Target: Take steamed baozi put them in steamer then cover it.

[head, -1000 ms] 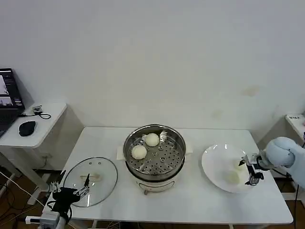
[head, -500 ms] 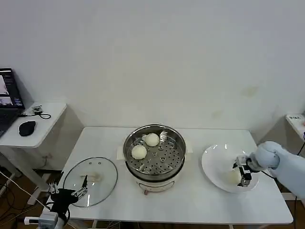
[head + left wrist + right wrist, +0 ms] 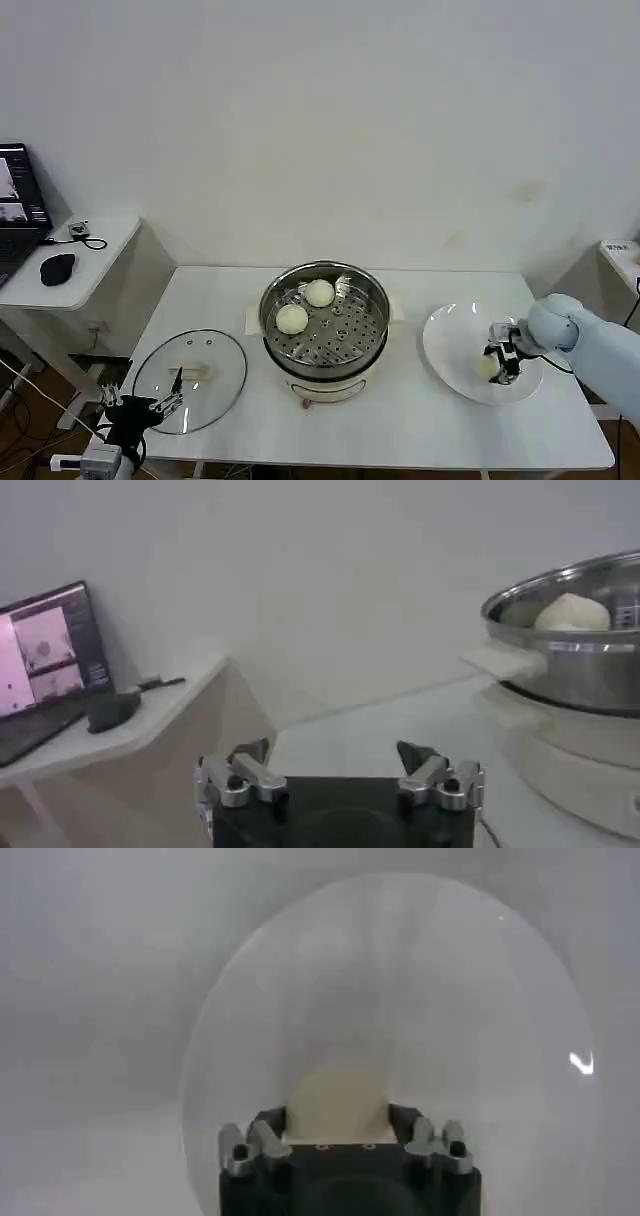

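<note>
Now baozi (image 3: 335, 1103) between right gripper (image 3: 338, 1130) fingers.

Plain white wall (image 3: 330, 120), white table (image 3: 400, 420), side desk (image 3: 95, 255) with laptop (image 3: 18, 210) and mouse (image 3: 56, 267)

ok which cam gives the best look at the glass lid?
Head view: the whole cover lies flat on the table, left of the steamer, with the left end effector at its near edge. Neither wrist view gives a usable look at it.
</note>
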Robot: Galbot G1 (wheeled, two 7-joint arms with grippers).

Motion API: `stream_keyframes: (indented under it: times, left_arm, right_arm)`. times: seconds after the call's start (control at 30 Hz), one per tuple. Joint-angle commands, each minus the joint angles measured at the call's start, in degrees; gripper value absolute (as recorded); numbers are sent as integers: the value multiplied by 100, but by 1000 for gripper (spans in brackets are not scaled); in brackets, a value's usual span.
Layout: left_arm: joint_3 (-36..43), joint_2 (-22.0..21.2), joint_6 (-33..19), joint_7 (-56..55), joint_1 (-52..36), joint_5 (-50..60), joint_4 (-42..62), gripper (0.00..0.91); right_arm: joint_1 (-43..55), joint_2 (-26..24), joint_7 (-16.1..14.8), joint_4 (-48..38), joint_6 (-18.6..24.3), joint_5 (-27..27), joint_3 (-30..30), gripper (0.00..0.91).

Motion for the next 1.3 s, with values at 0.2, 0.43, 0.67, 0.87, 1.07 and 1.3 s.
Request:
stream_keyframes:
  times: [0.2,0.43,0.67,0.87,1.07,1.3]
  left_arm:
    - [-4,36,-5,6,6,-18,-38,907]
    - [29,51,-3,4,-28,-11,-36,907]
    - [33,63,-3,4,-45,-7,-46,907]
    - [0,11,-11,-1,-36,2,-66,907]
    - [-91,-69,1,-6,-18,33,-111,907]
    - [-283,-129,-2,-3,72,28,-179,907]
  right_arm:
    - [628,-491,-474,484,86,100,-205,645]
    - [2221,-697,-644,783,254,585,-831,655]
    - [3955,-213,-718,961,118,1253,-1632,655]
    - [4760,684,-738,1063,59,1605,-2206,655]
    - [4770,1760,-717,984,46,1725,-2379,655]
    - [4312,2881,-730,599,247,1617,-2474,655]
